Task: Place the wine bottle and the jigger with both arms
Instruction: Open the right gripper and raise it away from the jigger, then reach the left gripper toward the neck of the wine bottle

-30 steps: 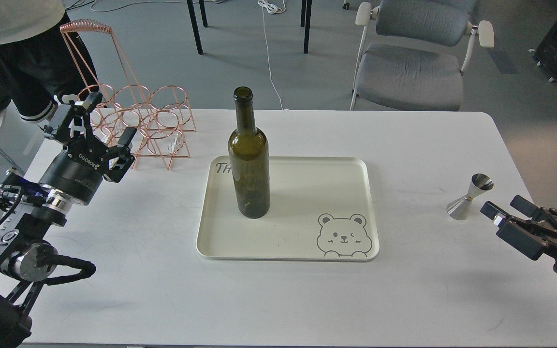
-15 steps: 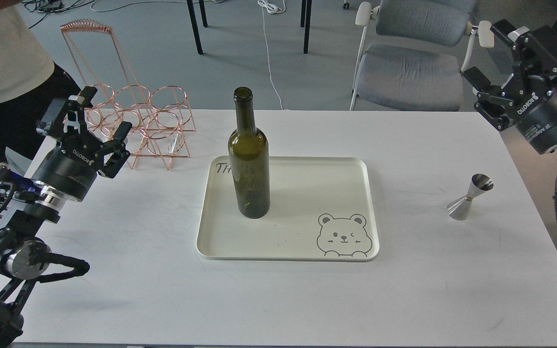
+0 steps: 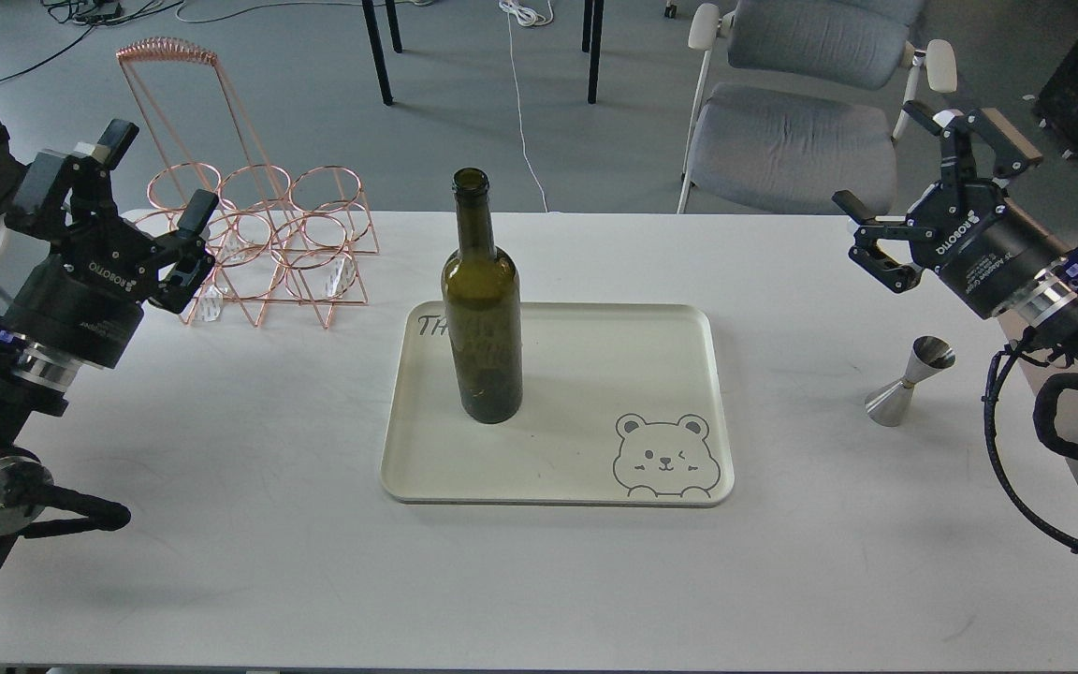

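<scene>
The dark olive-green wine bottle [image 3: 482, 309] stands upright on the left part of the cream tray [image 3: 595, 468]. The steel jigger [image 3: 910, 381] stands on the white table to the right of the tray. My left gripper [image 3: 157, 174] is open and empty, raised at the table's left edge in front of the copper rack, far from the bottle. My right gripper [image 3: 885, 163] is open and empty, raised at the right side, up and behind the jigger.
A copper wire bottle rack [image 3: 263, 239] stands at the back left of the table [image 3: 539, 580]. A grey chair [image 3: 801, 122] stands behind the table's far right edge. The tray has a bear drawing [image 3: 664, 457] at its front right corner.
My left gripper has drawn back to the left and up. My right arm rose from low by the jigger to high at the right, then came left towards the table.
</scene>
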Motion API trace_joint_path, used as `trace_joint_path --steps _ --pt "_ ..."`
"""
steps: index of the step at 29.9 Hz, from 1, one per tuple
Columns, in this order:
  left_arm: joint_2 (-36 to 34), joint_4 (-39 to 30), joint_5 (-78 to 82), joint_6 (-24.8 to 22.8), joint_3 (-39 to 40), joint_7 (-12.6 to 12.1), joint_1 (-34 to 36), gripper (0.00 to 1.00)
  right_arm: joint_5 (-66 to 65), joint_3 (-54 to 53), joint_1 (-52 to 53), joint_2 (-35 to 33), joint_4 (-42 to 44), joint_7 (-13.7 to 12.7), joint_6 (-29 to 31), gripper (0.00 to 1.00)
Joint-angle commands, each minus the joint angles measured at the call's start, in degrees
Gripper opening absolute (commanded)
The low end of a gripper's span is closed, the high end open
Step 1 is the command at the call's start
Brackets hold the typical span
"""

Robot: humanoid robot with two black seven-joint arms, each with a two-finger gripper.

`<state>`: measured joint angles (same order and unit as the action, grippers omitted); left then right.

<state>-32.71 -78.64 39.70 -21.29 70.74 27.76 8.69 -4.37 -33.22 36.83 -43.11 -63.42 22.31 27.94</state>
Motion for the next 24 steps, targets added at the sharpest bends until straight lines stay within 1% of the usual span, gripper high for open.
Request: trace_joint_path --steps 1,4,8,12,15,17,20,21,24 --pt "-0.2 -0.6 0.8 0.0 0.0 0.0 0.5 0.98 -0.3 0.2 0.1 1.5 0.3 0.2 0.1 0.99" --pt "-0.3 -0.9 4.1 -0.1 0.2 0.0 0.9 0.98 -0.5 0.1 0.1 2.1 0.3 0.4 0.1 0.99" --pt "-2.3 -3.4 12.6 0.0 0.1 0.2 2.6 0.98 -0.6 0.1 0.1 2.3 0.4 0.5 0.1 0.99" --pt "-4.1 -4.5 25.7 -0.1 -0.6 0.2 8.1 0.98 -0.6 0.1 0.1 3.1 0.5 0.5 0.1 0.99" --pt "-6.8 -4.8 37.7 -0.2 -1.1 0.2 13.1 0.98 -0.6 0.1 0.1 3.6 0.6 0.5 0.1 0.99" --pt "-8.4 -4.8 46.0 -0.2 -3.0 0.2 16.0 0.98 -0.7 0.1 0.2 3.8 0.9 0.5 0.1 0.99" --pt "-9.8 -4.9 58.3 0.2 -8.4 0.2 21.7 0.98 -0.8 0.1 0.3 4.5 1.7 0.5 0.1 0.99" --pt "-9.9 -5.2 61.0 0.3 -10.1 0.2 22.9 0.98 -0.9 0.1 0.2 4.6 2.0 0.5 0.1 0.99" --pt "-10.0 -7.8 66.3 0.5 -11.7 0.2 24.7 0.98 -1.5 0.0 0.2 4.7 2.0 0.5 0.1 0.99"
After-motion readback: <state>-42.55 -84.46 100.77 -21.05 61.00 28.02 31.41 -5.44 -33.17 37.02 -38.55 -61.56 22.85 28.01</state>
